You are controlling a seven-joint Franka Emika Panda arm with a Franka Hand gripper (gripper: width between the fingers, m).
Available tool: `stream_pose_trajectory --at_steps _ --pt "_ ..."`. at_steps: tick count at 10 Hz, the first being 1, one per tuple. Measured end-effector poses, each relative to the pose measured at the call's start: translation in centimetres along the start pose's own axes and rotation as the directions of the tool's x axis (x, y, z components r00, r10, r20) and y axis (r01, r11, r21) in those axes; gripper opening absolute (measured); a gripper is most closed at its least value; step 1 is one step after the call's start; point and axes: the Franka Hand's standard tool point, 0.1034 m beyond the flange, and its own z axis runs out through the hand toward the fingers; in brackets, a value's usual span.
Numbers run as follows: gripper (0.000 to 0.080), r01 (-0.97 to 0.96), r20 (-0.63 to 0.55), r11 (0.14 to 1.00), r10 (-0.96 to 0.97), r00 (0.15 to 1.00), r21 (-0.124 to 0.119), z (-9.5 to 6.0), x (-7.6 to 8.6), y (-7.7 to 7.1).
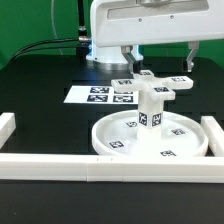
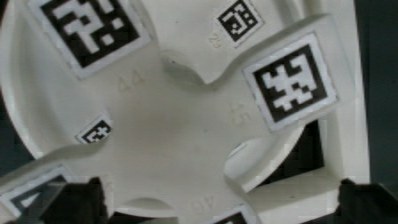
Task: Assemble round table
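Note:
The wide rimmed disc [image 1: 165, 143] lies flat near the front of the exterior view. The short post [image 1: 150, 110] stands upright in its hub. The cross-shaped flat piece [image 1: 160, 84] sits level on top of the post. My gripper [image 1: 158, 62] hangs right above it, and its fingers stand far apart, the left one in the wrist view over an arm of the cross-shaped piece. In the wrist view the tagged cross-shaped piece [image 2: 178, 110] fills the picture. The dark fingertips [image 2: 39, 197] show at both lower corners. I see no clamping, so the gripper [image 2: 205, 200] reads as open.
White border rails run along the front [image 1: 100, 168], the exterior view's left [image 1: 8, 135] and right [image 1: 212, 135], close round the disc. The marker board [image 1: 98, 95] lies flat behind the disc. A green wall stands behind the black table.

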Motion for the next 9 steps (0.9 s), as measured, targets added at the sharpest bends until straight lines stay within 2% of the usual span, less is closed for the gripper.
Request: stream_pose_trajectory --at_steps 1,2,3,5,6,8,9 --pt "0.0649 0.165 0.002 0.986 -0.165 0.986 -0.013 0.0 0.0 0.1" --pt "0.0649 0.312 0.006 0.95 -0.312 0.95 -0.011 0.0 0.0 0.3" --pt "0.0649 0.395 0.033 0.919 -0.395 0.918 0.001 0.1 -0.1 0.7" --pt "0.0649 0.6 0.043 0.8 -0.6 0.799 0.016 0.4 0.1 1.3" --pt "0.0649 0.639 0.046 0.769 -0.639 0.768 0.01 0.4 0.0 1.0" --pt "0.0649 0.716 0.047 0.697 -0.716 0.696 0.014 0.4 0.1 1.3" --pt "0.0649 0.774 0.049 0.633 -0.774 0.632 0.016 0.5 0.0 1.4"
